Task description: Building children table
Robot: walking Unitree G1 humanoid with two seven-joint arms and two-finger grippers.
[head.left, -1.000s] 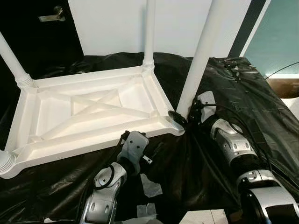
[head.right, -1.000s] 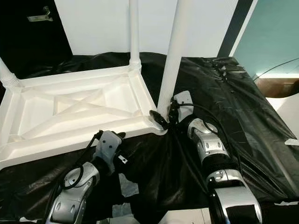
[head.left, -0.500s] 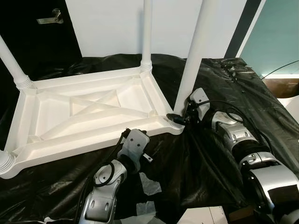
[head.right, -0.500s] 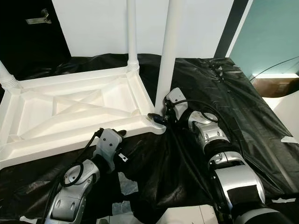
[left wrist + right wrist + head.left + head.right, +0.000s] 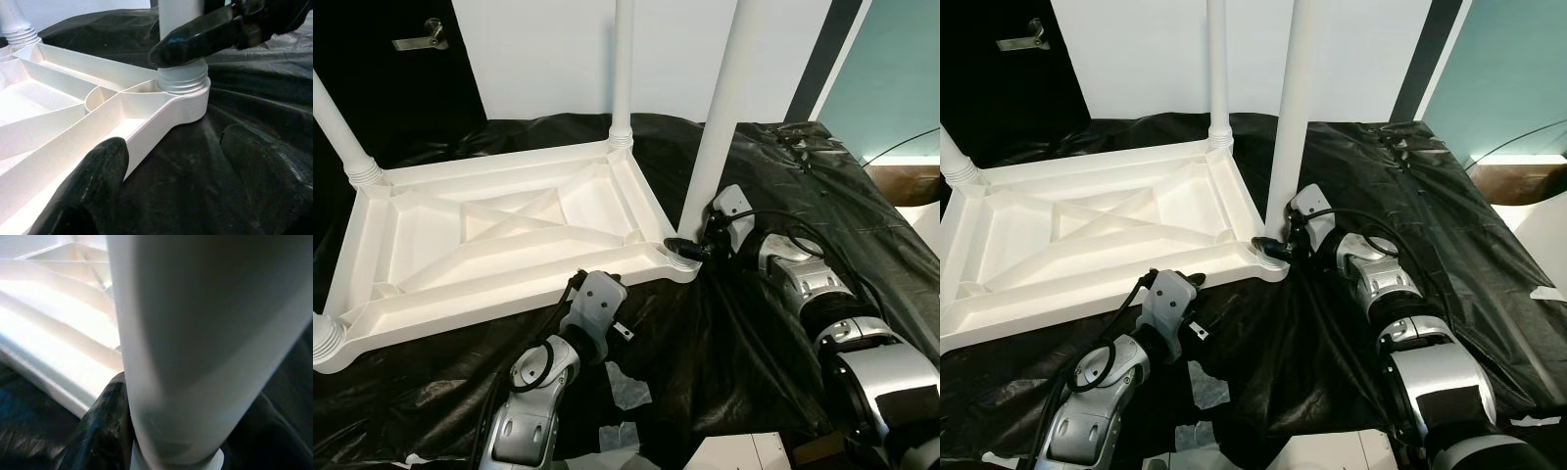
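Upturned white table (image 5: 499,235) on black plastic sheeting (image 5: 822,196) by a white wall (image 5: 538,59). My right gripper (image 5: 690,250) clamps its near leg (image 5: 715,127); my left gripper (image 5: 171,171) gapes empty.

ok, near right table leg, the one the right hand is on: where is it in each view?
Left eye: leg right of centre, rising from the tabletop's near right corner.
Right eye: leg just right of centre.
Left wrist: its threaded base, upper middle.
Right wrist: leg close up, between the right hand's fingers.
Shared landmark: that corner socket.

Smooth white plastic table (image 5: 499,235) on crinkled, glossy black plastic sheeting (image 5: 783,196)
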